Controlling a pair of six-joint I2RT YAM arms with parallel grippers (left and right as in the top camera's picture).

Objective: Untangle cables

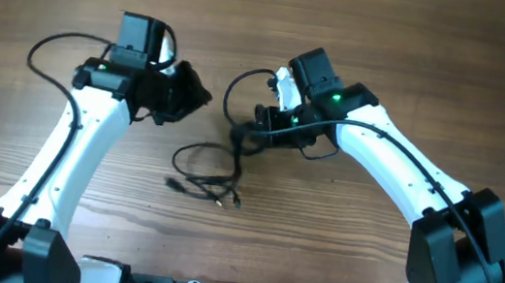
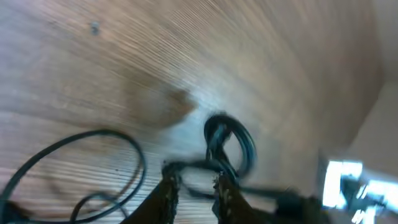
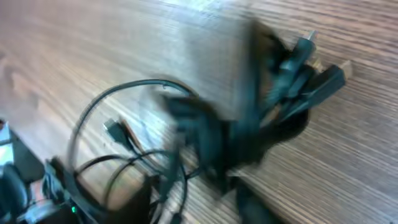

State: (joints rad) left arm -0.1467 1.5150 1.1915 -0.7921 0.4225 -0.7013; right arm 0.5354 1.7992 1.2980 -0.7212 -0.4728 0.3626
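- The cables lie in the middle of the frame in the overhead view, on the counter, between the two arms.
- The top part is bunched in a small knot just beside the right gripper. I think that arm is letting the knot go.
- The right wrist view is very blurry, so I cannot tell if its jaws are apart or together.
- The left gripper is at the bottom of the left wrist view. Its jaws are a little apart, with wood showing between them.
- A thin cord runs across just in front of its tips. I cannot tell if it touches them. This arm is still moving, holding nothing, while the other arm lets go.
- The cords are thin, black, smooth and bendy, and curl into round loops.
- The little plug ends are hard and boxy, low in the middle of the frame.
- The counter is light brown wood with long lines.
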